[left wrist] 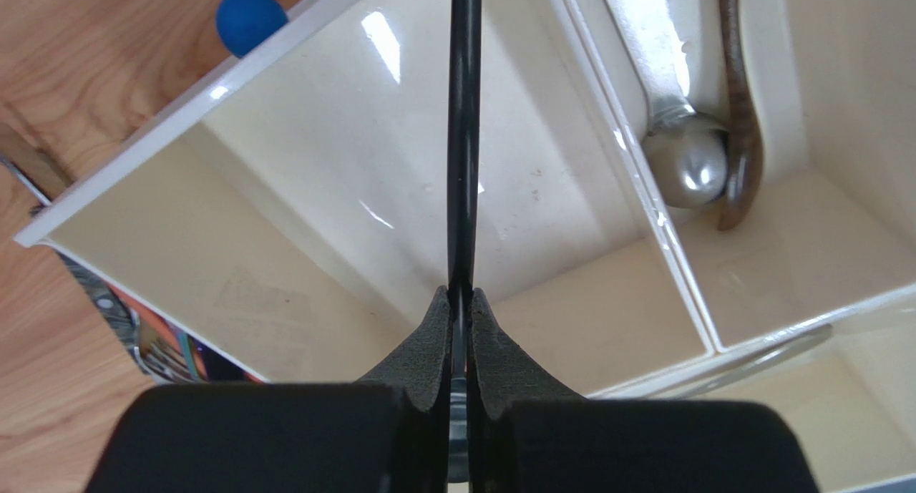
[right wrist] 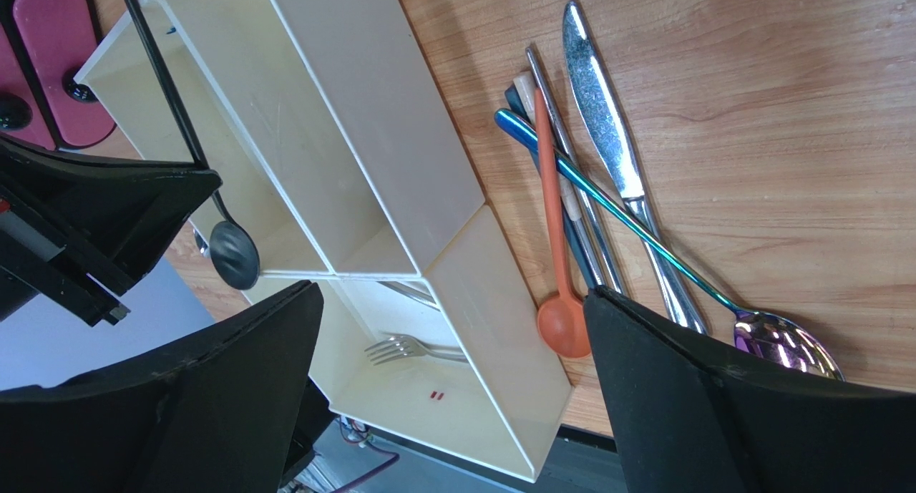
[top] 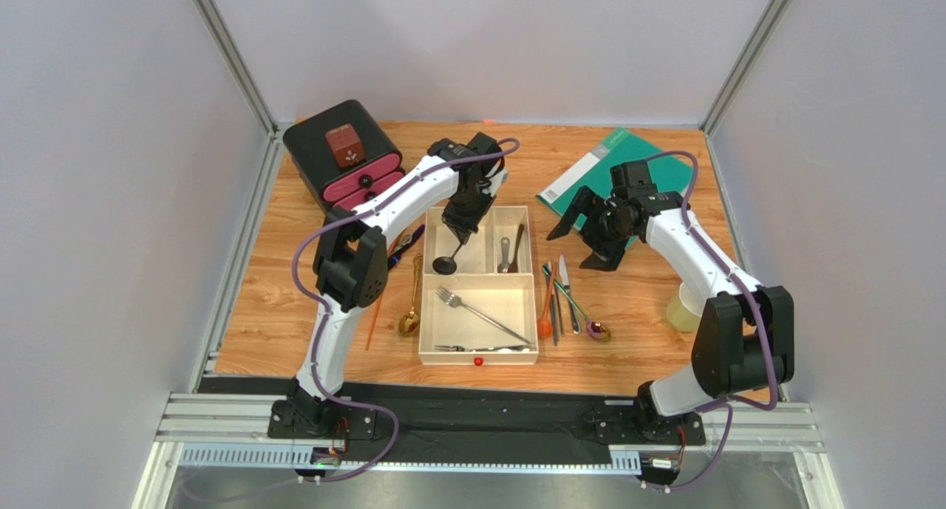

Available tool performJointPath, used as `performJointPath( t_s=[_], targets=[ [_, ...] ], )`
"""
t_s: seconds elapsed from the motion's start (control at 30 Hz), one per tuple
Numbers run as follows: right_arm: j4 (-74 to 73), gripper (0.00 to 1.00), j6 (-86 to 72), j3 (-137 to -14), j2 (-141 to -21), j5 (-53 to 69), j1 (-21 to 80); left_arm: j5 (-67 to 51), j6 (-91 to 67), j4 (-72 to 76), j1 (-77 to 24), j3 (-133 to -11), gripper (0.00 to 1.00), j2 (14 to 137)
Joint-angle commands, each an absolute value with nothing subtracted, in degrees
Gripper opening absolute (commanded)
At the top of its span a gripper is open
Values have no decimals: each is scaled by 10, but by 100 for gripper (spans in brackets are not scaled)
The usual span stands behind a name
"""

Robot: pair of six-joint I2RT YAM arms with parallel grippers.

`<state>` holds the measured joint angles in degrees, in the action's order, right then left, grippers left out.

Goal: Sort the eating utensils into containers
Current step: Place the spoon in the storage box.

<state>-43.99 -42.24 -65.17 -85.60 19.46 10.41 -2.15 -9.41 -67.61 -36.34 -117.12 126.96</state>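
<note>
A black box (top: pixel 342 154) with pink drawers is seen at ten o'clock from the tray (top: pixel 511 358). At nine o'clock, on the wood, an orange stick (top: pixel 375 315) and a gold spoon (top: pixel 412 304) are laid lengthwise, the spoon just beside the tray wall.

The left gripper (left wrist: pixel 460 305) is held over the tray's left small compartment, its jaws pressed together on the handle of a black spoon (right wrist: pixel 234 253). The spoon is held nearly level, bowl toward the near side, over that compartment. The bowl is not touching the floor.

In the right small compartment a silver spoon (left wrist: pixel 688 171) and a brown utensil (left wrist: pixel 736 107) are laid side by side, touching at their lower ends. In the large compartment, at six o'clock within the tray, two forks (top: pixel 477 310) are found, one set aslant and one along the near wall. A red dot (top: pixel 479 362) is marked on the near rim.

At three o'clock from the tray, a cluster is laid on the wood: an orange spoon (right wrist: pixel 554 225) nearest the tray, chopsticks (right wrist: pixel 600 246), a blue-purple spoon (right wrist: pixel 645 235) crossed over them, and a knife (right wrist: pixel 607 139) on the outside.

The right gripper (top: pixel 585 240) is held at two o'clock from the tray, above the table, with its jaws spread wide and nothing between them. A green booklet (top: pixel 622 166) is seen at one o'clock, and a yellow cup (top: pixel 683 310) is partly hidden behind the right arm, beyond the cluster.
</note>
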Motion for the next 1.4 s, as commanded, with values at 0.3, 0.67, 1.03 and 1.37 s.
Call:
performJointPath(
  t_s=[0.3, 0.67, 1.03, 1.37],
  targets=[
    [-436, 100, -431, -657, -855, 205, 103, 33, -45, -640, -367, -1108, 0, 1216],
    [-433, 100, -431, -660, -862, 208, 103, 4, -34, -598, -375, -1023, 0, 1172],
    [-433, 100, -431, -671, -874, 215, 103, -14, -24, -585, -410, -1015, 0, 1162],
    [-431, 100, -432, -654, -863, 212, 103, -1, -29, -586, -410, -1026, 0, 1163]
  ],
)
